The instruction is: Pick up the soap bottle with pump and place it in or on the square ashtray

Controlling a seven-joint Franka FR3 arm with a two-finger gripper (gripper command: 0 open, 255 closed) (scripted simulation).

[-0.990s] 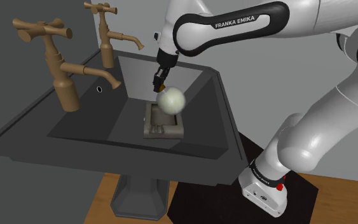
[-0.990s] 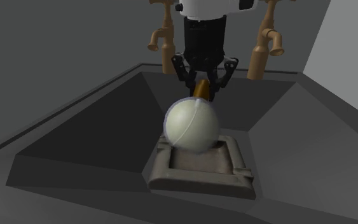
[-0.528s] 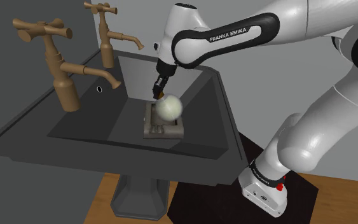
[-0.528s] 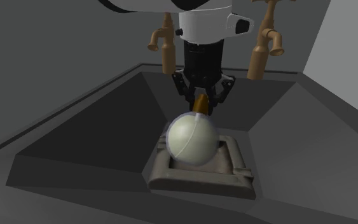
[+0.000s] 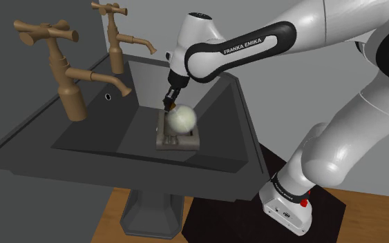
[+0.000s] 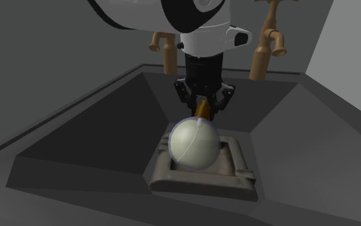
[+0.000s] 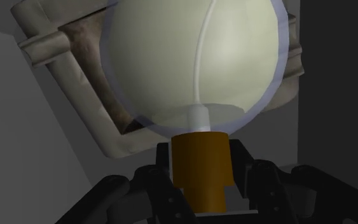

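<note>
Readable text, shoulder view: "FRANKA EMIKA", white capitals, running lengthwise along the black cover of the arm, on its forearm link. Second marking: a line of small white print on the black band round the base of the arm, beside a red spot. Too small to read.

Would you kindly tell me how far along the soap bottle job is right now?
Done: the pick-up, since the gripper is shut on the brown pump collar of the round pale soap bottle. In hand: the placing; the bottle hangs at the square ashtray in the dark sink, contact unclear. Left: setting it down if needed, releasing and withdrawing.
</note>
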